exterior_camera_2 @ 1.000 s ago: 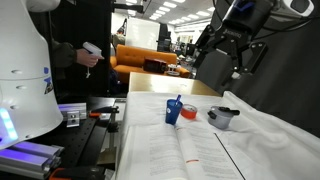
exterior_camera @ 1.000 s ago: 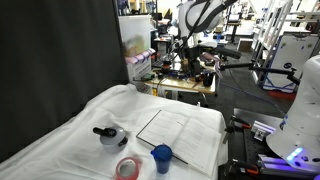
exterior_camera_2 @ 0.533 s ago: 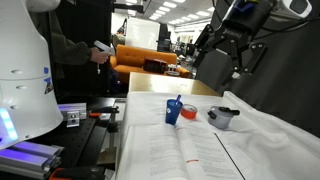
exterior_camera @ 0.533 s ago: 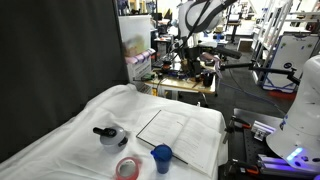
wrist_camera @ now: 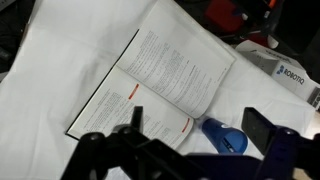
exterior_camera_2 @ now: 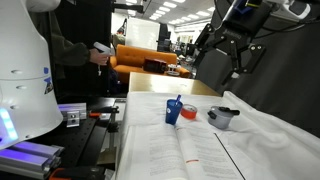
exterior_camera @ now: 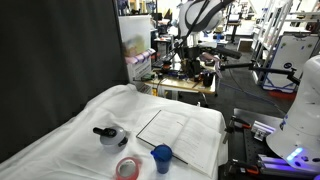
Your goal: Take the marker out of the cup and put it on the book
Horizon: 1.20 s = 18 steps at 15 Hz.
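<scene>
A blue cup stands on the white cloth near the front edge of the open book. In an exterior view the cup has a thin marker sticking up from it, beside the book. My gripper hangs high above the table, open and empty. In the wrist view its two dark fingers frame the cup far below, next to the book. The marker is distinguishable in the wrist view.
A red tape roll lies beside the cup. A grey pot with black handles stands on the cloth; it also shows in an exterior view. A person stands in the background. Lab benches and equipment lie beyond the table.
The arm and the table objects have not moved. The person in the background has shifted his hand slightly.
</scene>
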Tool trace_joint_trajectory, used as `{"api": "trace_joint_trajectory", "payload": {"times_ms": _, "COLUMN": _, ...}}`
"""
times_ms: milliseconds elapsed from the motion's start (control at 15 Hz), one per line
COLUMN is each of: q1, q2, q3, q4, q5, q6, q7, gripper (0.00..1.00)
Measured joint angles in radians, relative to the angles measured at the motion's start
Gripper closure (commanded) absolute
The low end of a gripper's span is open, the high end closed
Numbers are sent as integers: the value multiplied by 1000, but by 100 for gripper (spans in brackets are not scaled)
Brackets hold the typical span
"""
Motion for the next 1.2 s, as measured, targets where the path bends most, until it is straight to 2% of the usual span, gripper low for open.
{"api": "trace_joint_trajectory", "payload": {"times_ms": 467, "q1": 0, "q2": 0, "q3": 3, "q4": 0, "q5": -5, "q6": -1, "q7": 8, "gripper": 0}}
{"api": "trace_joint_trajectory", "payload": {"times_ms": 867, "q1": 0, "q2": 0, "q3": 19, "q4": 0, "q5": -117, "q6": -14, "q7": 99, "gripper": 0}}
{"api": "trace_joint_trajectory", "payload": {"times_ms": 1200, "q1": 0, "q2": 0, "q3": 24, "q4": 0, "q5": -126, "q6": -16, "q7": 112, "gripper": 0}}
